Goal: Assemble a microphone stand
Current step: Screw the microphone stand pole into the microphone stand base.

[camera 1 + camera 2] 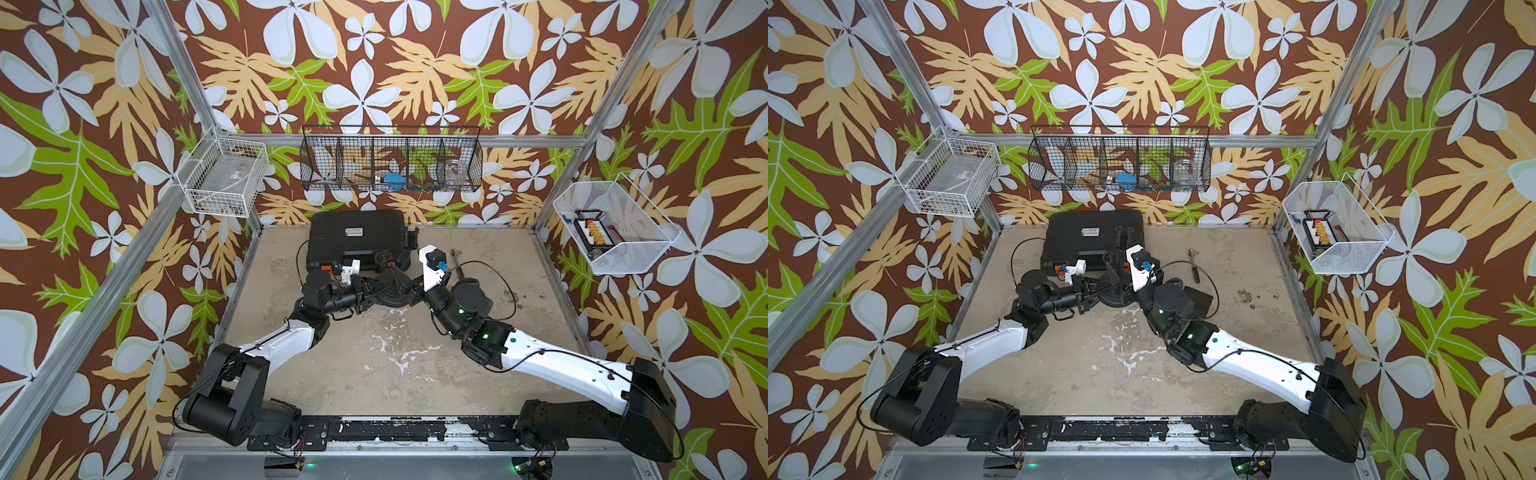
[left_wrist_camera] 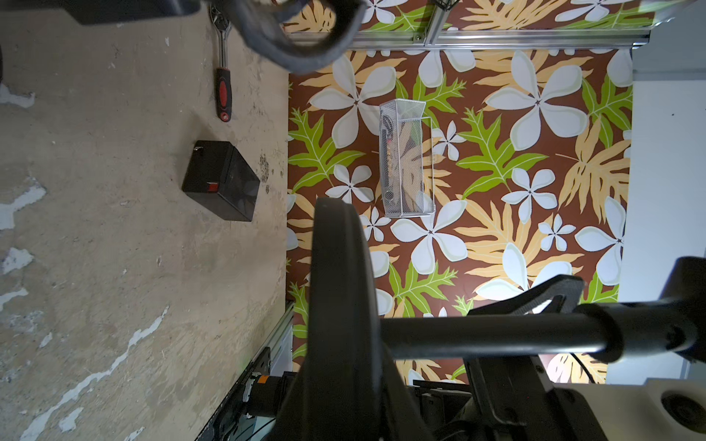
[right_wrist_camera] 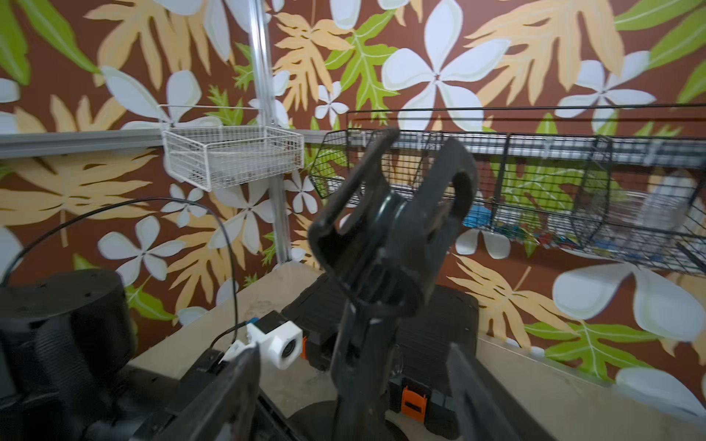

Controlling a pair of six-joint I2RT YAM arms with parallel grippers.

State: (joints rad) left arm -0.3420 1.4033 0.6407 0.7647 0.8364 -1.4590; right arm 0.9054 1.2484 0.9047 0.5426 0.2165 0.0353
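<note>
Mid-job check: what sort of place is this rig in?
Probably an enclosed robot test cell: aluminium frame posts hold floral-print wall panels, wire baskets hang on them, and the left arm and right arm are mounted at the worn tabletop's front edge.

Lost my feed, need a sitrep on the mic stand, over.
Left hand shut on stand pole above round base. Right hand open around same pole, below mic clip. Ratchet and black box lie apart.
</note>
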